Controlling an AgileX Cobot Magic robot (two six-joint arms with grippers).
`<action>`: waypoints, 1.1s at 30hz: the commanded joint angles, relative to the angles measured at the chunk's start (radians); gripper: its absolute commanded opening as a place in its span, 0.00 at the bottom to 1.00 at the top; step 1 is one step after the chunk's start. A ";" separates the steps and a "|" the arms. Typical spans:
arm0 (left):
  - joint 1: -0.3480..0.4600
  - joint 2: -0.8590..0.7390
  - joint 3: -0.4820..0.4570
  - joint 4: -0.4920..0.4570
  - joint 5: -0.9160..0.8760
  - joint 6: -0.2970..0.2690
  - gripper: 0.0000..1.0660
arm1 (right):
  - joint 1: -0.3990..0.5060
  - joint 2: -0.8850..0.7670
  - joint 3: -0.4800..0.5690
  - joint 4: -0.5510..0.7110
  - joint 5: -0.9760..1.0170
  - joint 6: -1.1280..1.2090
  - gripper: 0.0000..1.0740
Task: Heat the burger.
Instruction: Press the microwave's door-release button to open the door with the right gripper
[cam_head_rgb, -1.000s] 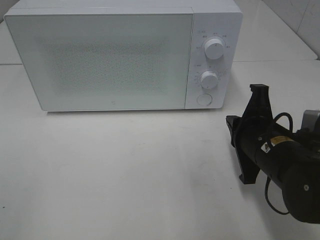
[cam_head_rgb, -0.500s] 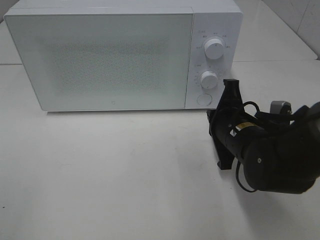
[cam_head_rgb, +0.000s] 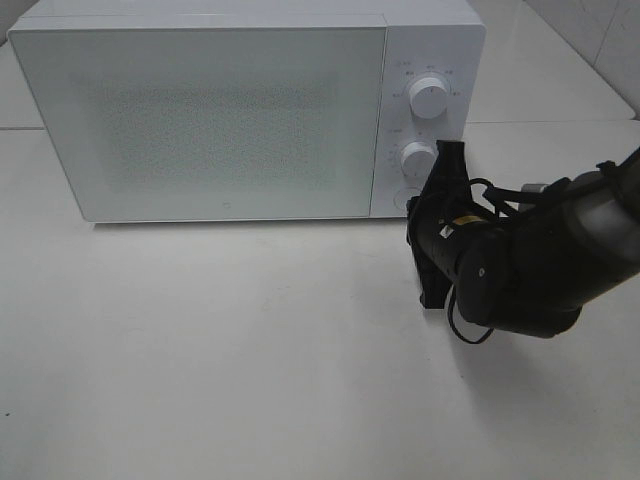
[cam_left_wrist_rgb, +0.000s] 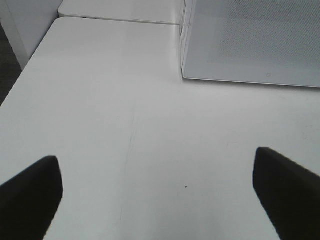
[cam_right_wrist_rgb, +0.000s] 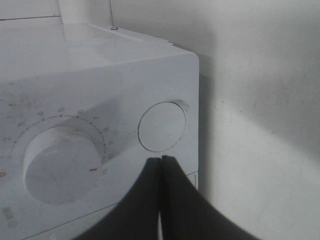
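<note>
We see the right gripper (cam_right_wrist_rgb: 161, 159), jaws pressed together, mid-frame just beside the round button (cam_right_wrist_rgb: 161, 126) of the microwave (cam_right_wrist_rgb: 100, 75); a numbered dial (cam_right_wrist_rgb: 57, 167) neighbours it.

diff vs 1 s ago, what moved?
The right gripper, shut, swung from the right side of the table leftward and in toward the microwave. Its tips now sit right by the round button; contact unclear. Nothing taken hold of or let go. Microwave unchanged, door closed.
</note>
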 joint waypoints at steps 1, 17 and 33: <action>0.004 -0.023 0.003 -0.007 -0.006 -0.001 0.92 | -0.017 0.010 -0.026 -0.028 0.009 -0.024 0.00; 0.004 -0.023 0.003 -0.007 -0.006 -0.001 0.92 | -0.059 0.085 -0.110 -0.054 0.048 -0.048 0.00; 0.004 -0.023 0.003 -0.007 -0.006 -0.001 0.92 | -0.059 0.115 -0.134 -0.044 -0.007 -0.080 0.00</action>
